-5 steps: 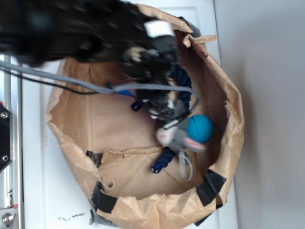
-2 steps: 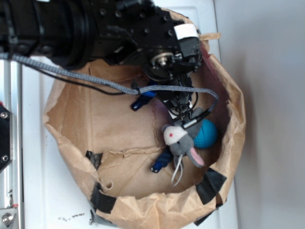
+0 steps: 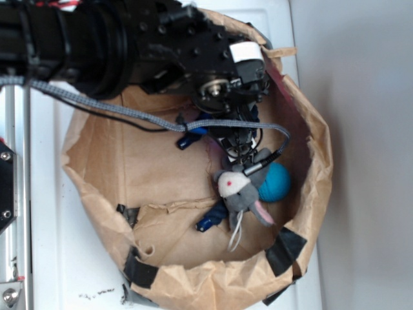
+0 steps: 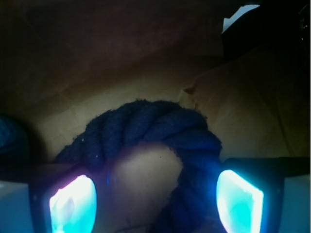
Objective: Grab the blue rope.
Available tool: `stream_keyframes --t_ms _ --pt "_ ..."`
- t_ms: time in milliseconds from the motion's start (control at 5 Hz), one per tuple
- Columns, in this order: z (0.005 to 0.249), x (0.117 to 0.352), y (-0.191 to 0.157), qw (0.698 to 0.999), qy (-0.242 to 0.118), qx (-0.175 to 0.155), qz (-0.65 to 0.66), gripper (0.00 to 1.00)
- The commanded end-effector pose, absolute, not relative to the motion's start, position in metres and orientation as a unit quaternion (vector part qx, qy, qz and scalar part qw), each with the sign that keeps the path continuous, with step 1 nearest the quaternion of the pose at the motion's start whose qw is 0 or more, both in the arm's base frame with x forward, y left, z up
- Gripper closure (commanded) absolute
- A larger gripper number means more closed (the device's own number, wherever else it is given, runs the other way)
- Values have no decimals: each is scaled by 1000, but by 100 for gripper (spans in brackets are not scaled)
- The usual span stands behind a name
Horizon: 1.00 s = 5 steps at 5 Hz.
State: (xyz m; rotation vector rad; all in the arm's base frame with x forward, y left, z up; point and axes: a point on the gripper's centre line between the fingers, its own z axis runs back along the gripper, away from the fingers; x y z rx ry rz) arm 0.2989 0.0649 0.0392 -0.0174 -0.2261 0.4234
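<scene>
A white table carries a brown paper bag, its walls rolled down into a wide basin patched with black tape; a metal rail runs along the table's left edge; small dark specks lie on the white surface just below the bag.

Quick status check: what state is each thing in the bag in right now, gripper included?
gripper: open, fingers either side of the rope's bend
blue rope: lying curved on the bag floor, not yet clamped
plush mouse: lying across the rope
teal ball: resting beside the mouse
paper bag: open, rim rolled down
</scene>
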Motion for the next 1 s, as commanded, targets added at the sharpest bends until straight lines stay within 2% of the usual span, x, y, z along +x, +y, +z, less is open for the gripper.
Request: stream_keyframes --t_ms 0,200,400,800 --pt "33 296 58 978 -126 -10 168 0" --pt "32 295 59 978 -124 -9 169 26" --pt "32 295 60 977 -123 -6 175 100" --pt "38 295 64 975 -131 -14 180 100"
